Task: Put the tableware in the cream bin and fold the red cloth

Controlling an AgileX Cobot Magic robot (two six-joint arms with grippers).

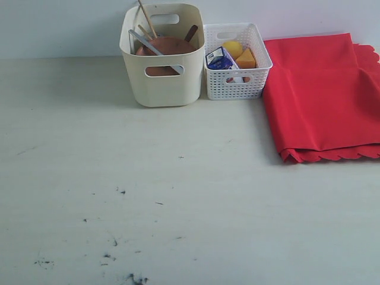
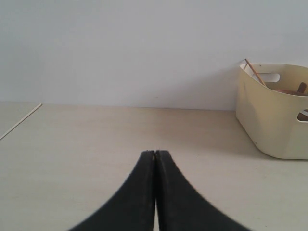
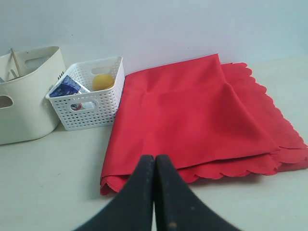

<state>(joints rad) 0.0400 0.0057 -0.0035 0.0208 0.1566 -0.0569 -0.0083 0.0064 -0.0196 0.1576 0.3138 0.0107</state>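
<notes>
On the worktop (image 1: 178, 196), tableware (image 1: 169, 44) sits in the cream bin (image 1: 161, 83), the red cloth (image 1: 320, 95) lies folded, left fingers (image 2: 139, 192) and right fingers (image 3: 137, 192) pressed together, empty.

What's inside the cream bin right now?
In the cream bin: a brown wooden plate, a silver knife, chopsticks and a dark spoon handle. Anything under the plate is hidden.

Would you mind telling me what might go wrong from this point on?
1. The chopsticks stick up past the rim of the cream bin; a passing arm might snag them.
2. The red cloth lies right beside the white basket, so tugging it may shove the basket.
3. Its layers sit offset, so a further fold could come out skewed.
</notes>
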